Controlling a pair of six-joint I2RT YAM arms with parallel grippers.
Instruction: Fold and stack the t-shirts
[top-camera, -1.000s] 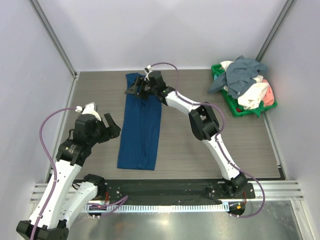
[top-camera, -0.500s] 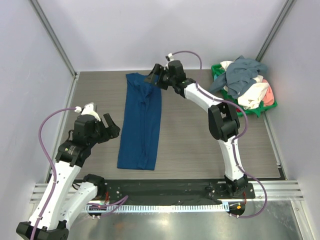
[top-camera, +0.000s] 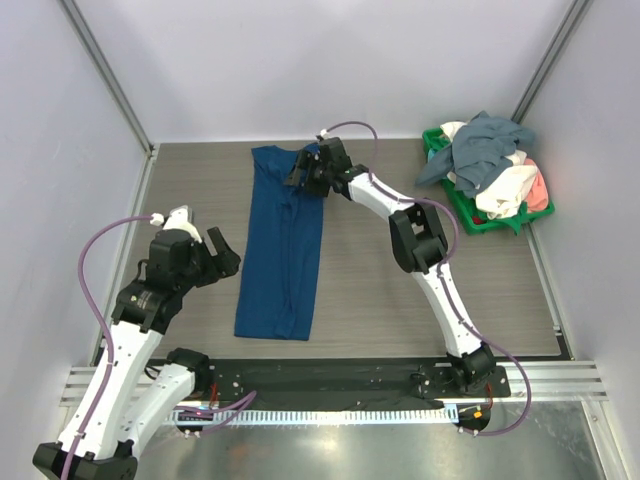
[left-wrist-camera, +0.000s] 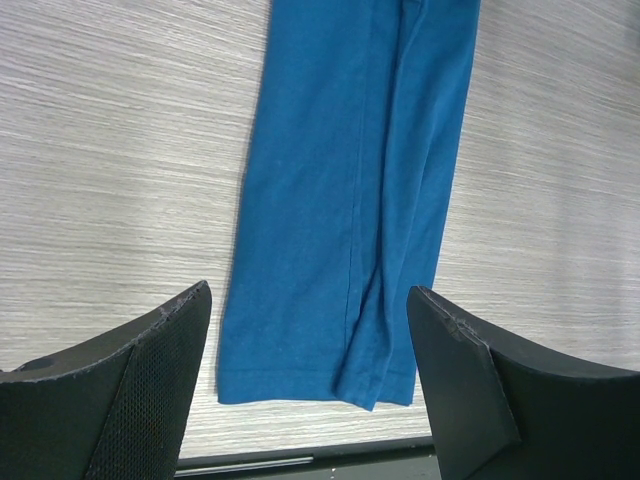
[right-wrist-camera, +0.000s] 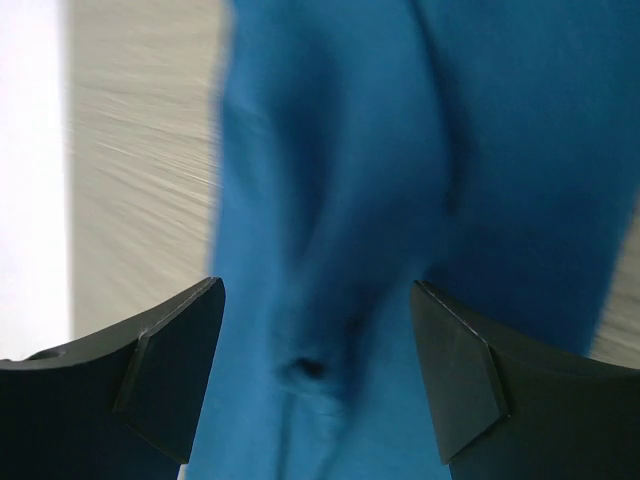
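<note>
A blue t-shirt (top-camera: 283, 250), folded into a long narrow strip, is laid flat on the tabletop (top-camera: 400, 300), with one short end toward the far wall and the other toward the arm bases. The left fingers (left-wrist-camera: 150, 380) are held spread wide just beside the middle of the strip's left long edge, and nothing is gripped between them. In the left wrist view the strip's near hem is seen between them on the wood-grain surface, with a lengthwise crease running up the cloth. The right fingers (right-wrist-camera: 460, 370) are held over the strip's far end, near its right corner, likewise parted with nothing clamped. In the right wrist view only blurred blue cloth with soft folds is seen beneath them, and whether the cloth is touched cannot be told. Well to the right of the strip's far end a green basket (top-camera: 466, 218) is set, and a heap of t-shirts (top-camera: 490, 150) in grey-blue, white and salmon-pink is piled in it.
</note>
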